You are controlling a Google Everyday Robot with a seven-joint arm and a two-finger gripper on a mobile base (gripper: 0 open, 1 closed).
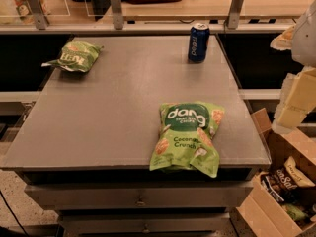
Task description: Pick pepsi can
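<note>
The pepsi can (198, 42) is a small dark blue can with a silver top rim and white vertical lettering. It stands upright near the far right edge of the grey table (103, 112). My gripper (295, 102) shows as pale white and cream parts at the right edge of the view, beyond the table's right side. It is to the right of the can, nearer the camera, and well apart from it. Nothing is seen held in it.
A large green "dang" snack bag (187, 137) lies at the table's front right. A smaller green bag (74, 57) lies at the far left. An open cardboard box (276, 157) with snack packs stands on the floor at lower right. A counter with posts (116, 6) runs behind the table.
</note>
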